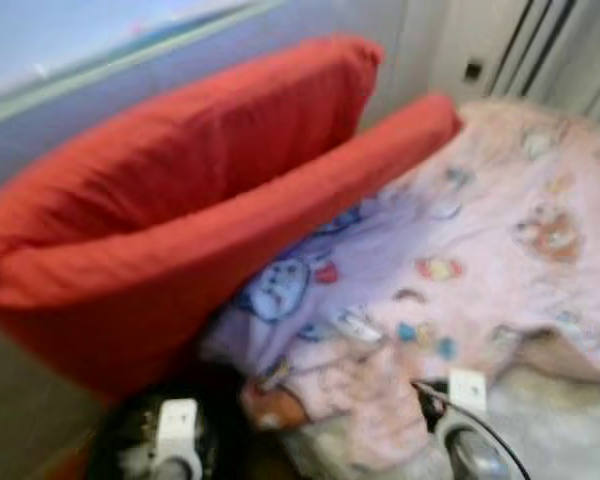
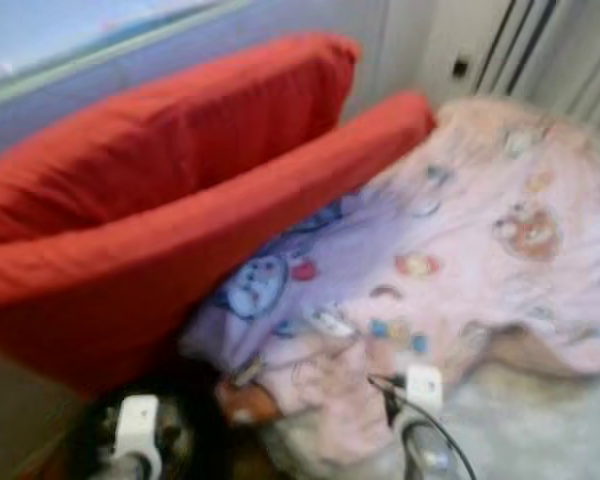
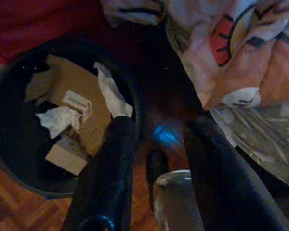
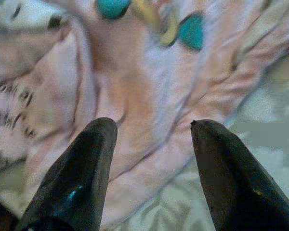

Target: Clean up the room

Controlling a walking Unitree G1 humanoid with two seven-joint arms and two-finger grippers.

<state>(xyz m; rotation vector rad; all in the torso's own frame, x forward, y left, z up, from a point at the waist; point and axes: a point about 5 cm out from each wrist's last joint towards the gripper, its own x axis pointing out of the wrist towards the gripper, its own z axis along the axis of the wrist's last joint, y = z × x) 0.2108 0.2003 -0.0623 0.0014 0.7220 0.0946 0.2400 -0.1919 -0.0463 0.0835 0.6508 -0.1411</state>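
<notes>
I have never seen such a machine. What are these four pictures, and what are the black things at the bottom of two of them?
This is a walking household robot tidying a room. The two wide pictures come from cameras in its head, looking down at a bed with a pink cartoon blanket and a folded red cushion. The other two come from cameras on its wrists. The black shapes are the fingers of each tool. The left tool is open and holds nothing; it hangs over a dark bin of paper scraps on the floor. The right tool is open just above the blanket's edge, not yet gripping it.
</notes>
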